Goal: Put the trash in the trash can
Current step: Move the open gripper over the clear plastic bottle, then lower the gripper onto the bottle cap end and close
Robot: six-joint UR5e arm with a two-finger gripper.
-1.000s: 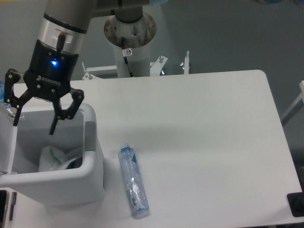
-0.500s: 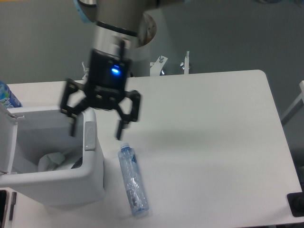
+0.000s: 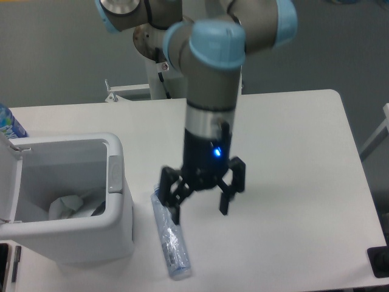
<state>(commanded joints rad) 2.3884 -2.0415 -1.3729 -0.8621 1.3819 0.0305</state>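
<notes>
The big white table (image 3: 292, 182) fills most of the view. The robot arm (image 3: 209, 91) comes down from the top, grey w/ light blue joints, and a small blue light glows low on it.

The trash can (image 3: 118, 234) stands at the left side of the table. It's a white boxy bin w/ round corners, a thick rim and a grey latch tab (image 3: 115, 175) on the rim. Its lid (image 3: 6, 182) is flipped up at the left edge, so the bin is open on top.

The gripper (image 3: 200, 211) is black and hangs well above the table top, just right of the bin. Its 2 fingers are spread wide apart, nothing held between them.

The bottle (image 3: 170, 243) is clear, crushed plastic. It lies flat on the table right beside the bin, long way towards the front edge. Its top end is under the gripper's finger on the picture's left; can't tell if they touch.

The wrapper (image 3: 65, 205) is white and crumpled. It's inside the bin, at the bottom, next to sth dark.

A blue thing (image 3: 7, 123) peeks in at the far left edge.
</notes>
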